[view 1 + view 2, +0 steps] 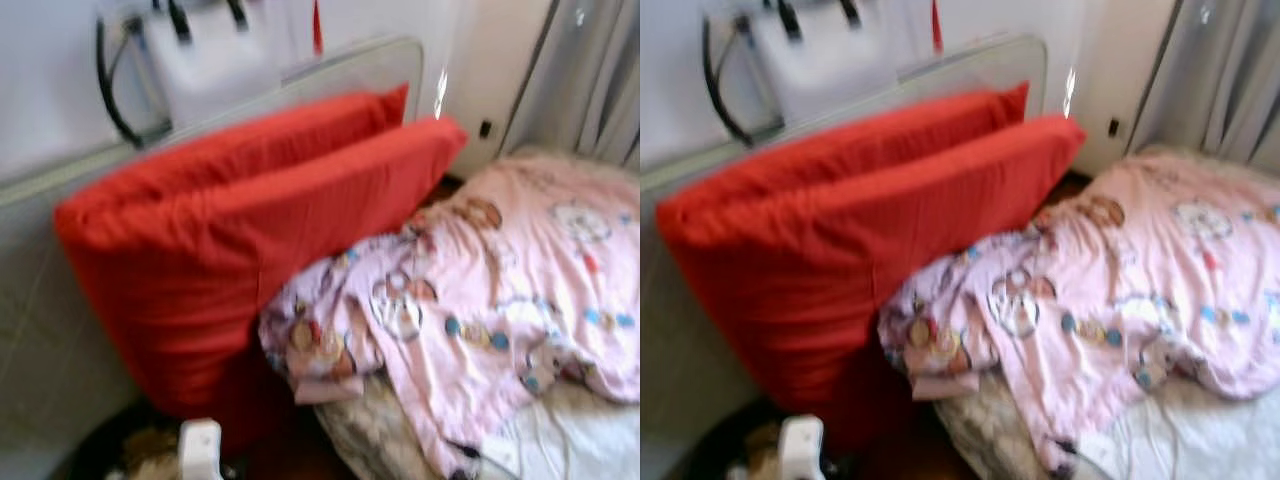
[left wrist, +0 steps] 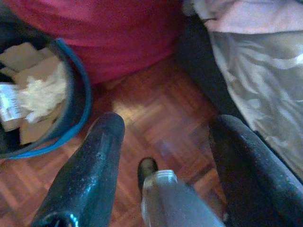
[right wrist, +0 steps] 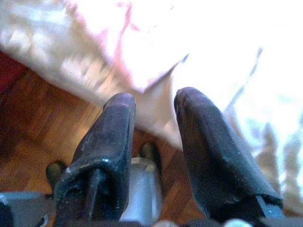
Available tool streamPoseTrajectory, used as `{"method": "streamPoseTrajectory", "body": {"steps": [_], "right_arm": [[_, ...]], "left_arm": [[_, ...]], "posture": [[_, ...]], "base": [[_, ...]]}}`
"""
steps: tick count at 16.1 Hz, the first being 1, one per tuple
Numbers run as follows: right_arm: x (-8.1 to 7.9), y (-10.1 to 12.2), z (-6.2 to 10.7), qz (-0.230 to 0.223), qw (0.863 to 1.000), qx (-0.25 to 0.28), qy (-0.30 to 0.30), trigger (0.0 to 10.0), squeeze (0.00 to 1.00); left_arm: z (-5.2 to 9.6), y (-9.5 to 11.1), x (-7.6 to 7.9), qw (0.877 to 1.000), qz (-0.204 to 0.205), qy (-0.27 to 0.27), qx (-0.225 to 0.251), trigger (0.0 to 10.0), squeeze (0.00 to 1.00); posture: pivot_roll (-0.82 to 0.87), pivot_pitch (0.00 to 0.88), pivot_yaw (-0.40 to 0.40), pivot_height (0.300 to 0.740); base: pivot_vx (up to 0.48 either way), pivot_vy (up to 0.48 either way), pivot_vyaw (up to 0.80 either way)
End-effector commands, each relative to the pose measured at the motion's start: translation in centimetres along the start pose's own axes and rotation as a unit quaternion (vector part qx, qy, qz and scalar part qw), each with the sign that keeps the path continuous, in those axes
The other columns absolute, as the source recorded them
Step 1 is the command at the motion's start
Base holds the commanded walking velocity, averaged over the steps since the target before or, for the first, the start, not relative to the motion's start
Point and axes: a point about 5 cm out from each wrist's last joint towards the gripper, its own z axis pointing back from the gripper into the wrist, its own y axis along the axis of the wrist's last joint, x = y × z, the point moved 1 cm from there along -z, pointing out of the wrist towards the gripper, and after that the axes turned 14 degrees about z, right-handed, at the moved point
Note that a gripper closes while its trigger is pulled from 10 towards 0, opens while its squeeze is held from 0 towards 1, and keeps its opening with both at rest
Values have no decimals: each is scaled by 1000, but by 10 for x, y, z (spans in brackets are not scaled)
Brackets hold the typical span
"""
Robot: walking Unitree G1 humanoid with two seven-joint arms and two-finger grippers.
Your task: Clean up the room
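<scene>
bedroom far from tidy, both hands hanging free

wooden parquet floor (image 2: 156,113) ran beside the bed (image 1: 580,430), and most of the tidying looked to be ahead. one big red cushion, folded double, stood on edge against an upright grey mattress (image 1: 370,65), its lower end on the floor beside the bed. a pink cartoon-print duvet (image 1: 500,290) lay bunched and twisted across the bed, one fold touching the cushion, with pale sheet bared at the near corner. none of it looked straightened, so i judged the job barely begun.

the left hand (image 2: 163,165) hung over the floor with its fingers wide apart and nothing between them. just beyond it sat a dark bin with a blue rim (image 2: 78,90), holding cardboard scraps and crumpled paper, so some rubbish had at least been binned. the right hand (image 3: 154,142) hung low by the bed's edge, its fingers a little apart and gripping nothing, the sheet and duvet hem just past them.

a black cable (image 1: 110,90) looped on the wall above the upright mattress, grey curtains (image 1: 590,80) hung in the far corner, and a thin cord trailed over the sheet. the bin stood close by the cushion, in the narrow gap, and seemed likely to get in the way.
</scene>
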Motion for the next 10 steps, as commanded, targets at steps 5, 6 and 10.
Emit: {"method": "streamPoseTrajectory", "body": {"steps": [5,6,10], "right_arm": [[-15,15,0,-19,998,54,19,10000,0],[-15,17,0,-21,997,70,21,10000,0],[-8,86,4,-14,972,234,6,10000,0]], "left_arm": [[-2,42,-10,996,-7,-9,83,10000,0],[-3,55,-4,993,-1,-24,116,10000,0],[8,102,29,961,-7,-90,260,10000,0]], "posture": [[-24,22,8,740],[-25,24,5,740],[-24,29,-11,740]], "base": [[52,0,0],[0,0,0],[0,0,0]]}}
